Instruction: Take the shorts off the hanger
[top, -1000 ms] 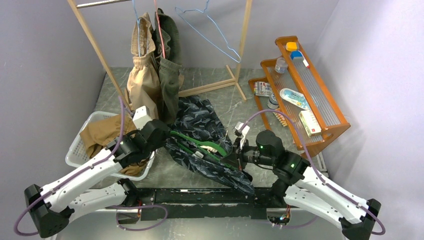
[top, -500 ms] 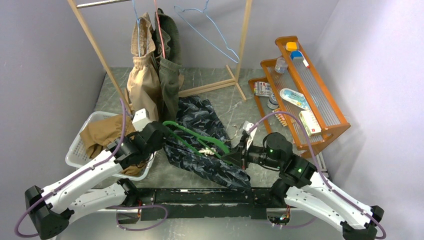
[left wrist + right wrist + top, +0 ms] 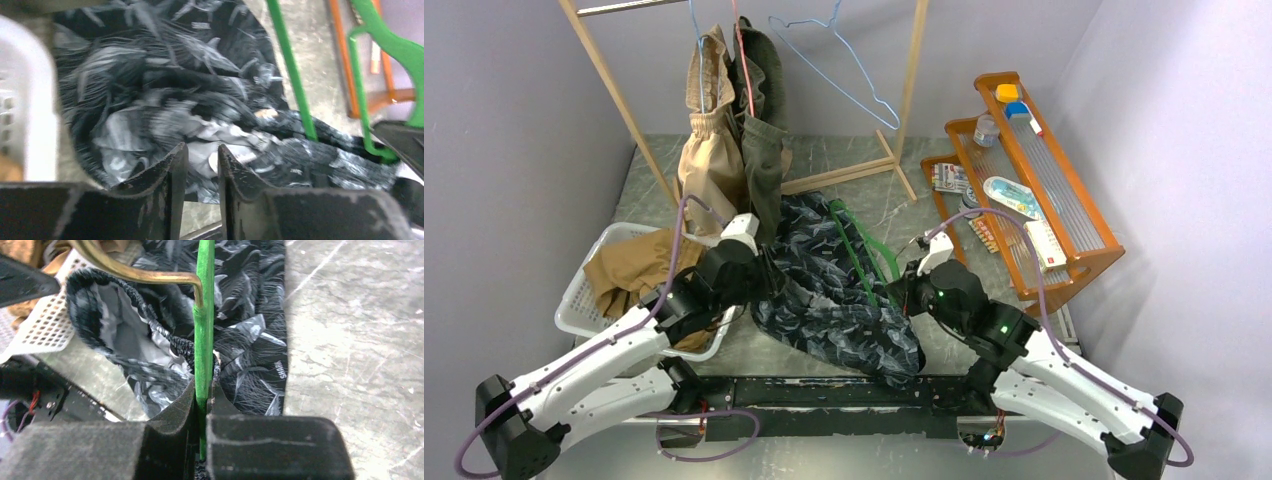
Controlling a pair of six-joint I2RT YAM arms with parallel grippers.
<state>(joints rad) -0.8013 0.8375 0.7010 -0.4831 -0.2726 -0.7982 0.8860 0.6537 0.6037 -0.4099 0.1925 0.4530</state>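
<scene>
Sitting in the white holey plastic basket [image 3: 574,295] at the left are soft tan brown shorts [image 3: 624,265], with crumpled dark patterned shorts [image 3: 844,320] just right of it, the right gripper [image 3: 202,390] pinching a thin green hanger [image 3: 205,290] and the left gripper [image 3: 201,150] slightly spread.

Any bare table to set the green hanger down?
Best patch: bare marble between the wooden rack foot, the orange shelf and the green hanger held by the right tool. A narrow strip lies between the white basket and the patterned shorts. The left side is crowded: basket, hanging shorts, left arm.
</scene>
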